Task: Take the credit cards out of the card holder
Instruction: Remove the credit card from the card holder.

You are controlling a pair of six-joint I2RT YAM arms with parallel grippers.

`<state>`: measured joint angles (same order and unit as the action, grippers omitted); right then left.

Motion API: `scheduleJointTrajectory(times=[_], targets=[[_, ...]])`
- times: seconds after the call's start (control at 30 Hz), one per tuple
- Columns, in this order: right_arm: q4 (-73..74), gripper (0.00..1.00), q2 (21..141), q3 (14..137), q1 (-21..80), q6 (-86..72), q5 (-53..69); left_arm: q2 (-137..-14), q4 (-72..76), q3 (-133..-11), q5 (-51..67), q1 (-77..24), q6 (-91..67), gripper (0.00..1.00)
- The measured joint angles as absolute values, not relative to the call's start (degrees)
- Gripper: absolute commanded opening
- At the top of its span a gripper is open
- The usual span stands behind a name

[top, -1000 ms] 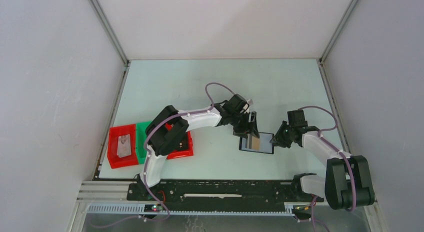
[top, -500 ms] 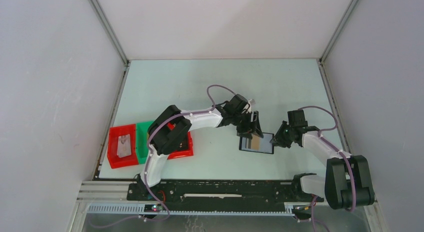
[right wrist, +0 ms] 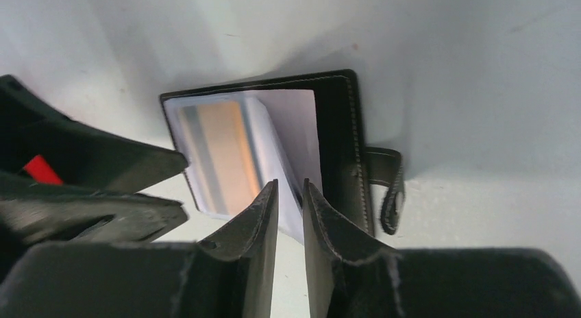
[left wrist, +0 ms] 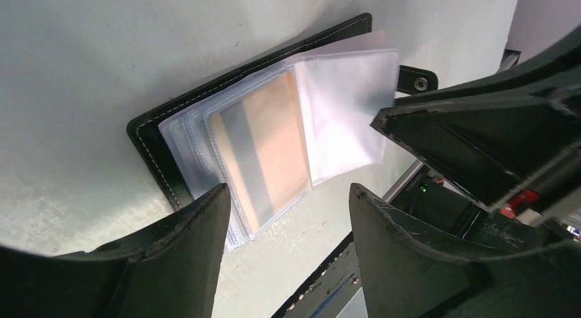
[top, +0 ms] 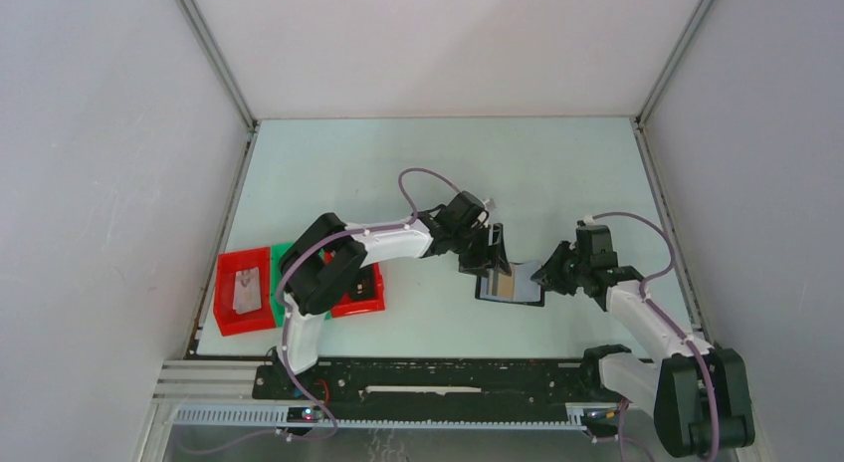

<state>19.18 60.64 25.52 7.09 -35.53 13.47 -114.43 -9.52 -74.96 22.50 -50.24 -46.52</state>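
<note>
The black card holder (top: 488,297) lies open on the table, its clear plastic sleeves fanned out. A tan credit card (top: 508,283) sits in the top sleeve; it shows in the left wrist view (left wrist: 264,147) and the right wrist view (right wrist: 223,153). Pale cards are not clearly seen. My left gripper (top: 491,255) is open and empty, hovering over the holder's left edge (left wrist: 147,136). My right gripper (top: 545,276) is nearly shut, with one raised clear sleeve (right wrist: 294,126) between its fingers, at the holder's right panel (right wrist: 339,126).
Red tray (top: 244,293), green tray (top: 284,268) and another red tray (top: 358,295) stand at the left near the left arm. The holder's snap strap (right wrist: 390,194) sticks out to the right. White walls enclose the table.
My right gripper has risen slightly at the holder's right side, staying nearly shut. My left gripper has shifted slightly left, staying open over the holder.
</note>
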Motion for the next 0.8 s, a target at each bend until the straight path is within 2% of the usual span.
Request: scheduleJointTrajectory(times=[0.3, 0.53, 0.8], targets=[[19.5, 0.31, 62.6, 25.7, 7.9, -36.4, 11.4, -114.4, -9.5, -74.7, 22.7, -50.2, -46.5, 0.69], [22.3, 0.4, 63.6, 26.0, 7.1, -37.0, 7.9, -114.9, -9.5, -74.7, 23.2, -50.1, -46.5, 0.69], [24.2, 0.43, 56.0, 26.1, 7.1, -37.3, 5.8, -114.9, -9.5, -74.7, 23.2, -50.1, -46.5, 0.69]])
